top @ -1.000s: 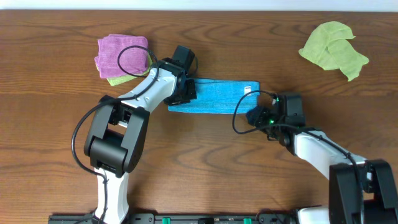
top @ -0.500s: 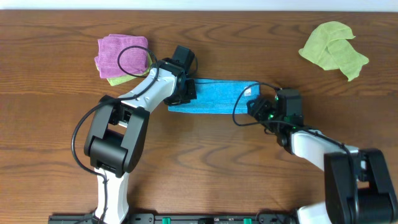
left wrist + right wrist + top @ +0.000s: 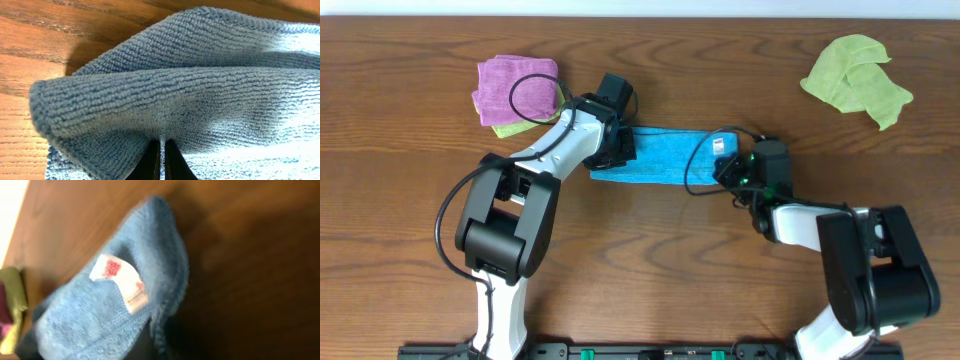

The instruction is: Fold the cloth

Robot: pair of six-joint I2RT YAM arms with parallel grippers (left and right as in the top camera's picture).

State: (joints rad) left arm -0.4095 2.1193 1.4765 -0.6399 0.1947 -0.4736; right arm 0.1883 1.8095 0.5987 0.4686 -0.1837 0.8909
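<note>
Each end effector holds one end of the cloth (image 3: 665, 155), which lies as a narrow blue strip on the table (image 3: 640, 260).

Well left of the cloth sits a purple cloth (image 3: 515, 88), out of the way. The left end effector (image 3: 620, 150) is at the cloth's left end, its fingers nearly shut and pinching a doubled layer that bulges above them in the left wrist view. The right end effector (image 3: 732, 170) is at the cloth's right end, beside the white tag (image 3: 120, 282). It looks clenched on the raised edge, though that view is blurred. Far right of the cloth lies a yellow-green cloth (image 3: 855, 78). The risk I see is that one pinch catches only the upper layer. The fold would then open or skew when the ends are carried together, and uneven pulling could drag the strip sideways.
</note>
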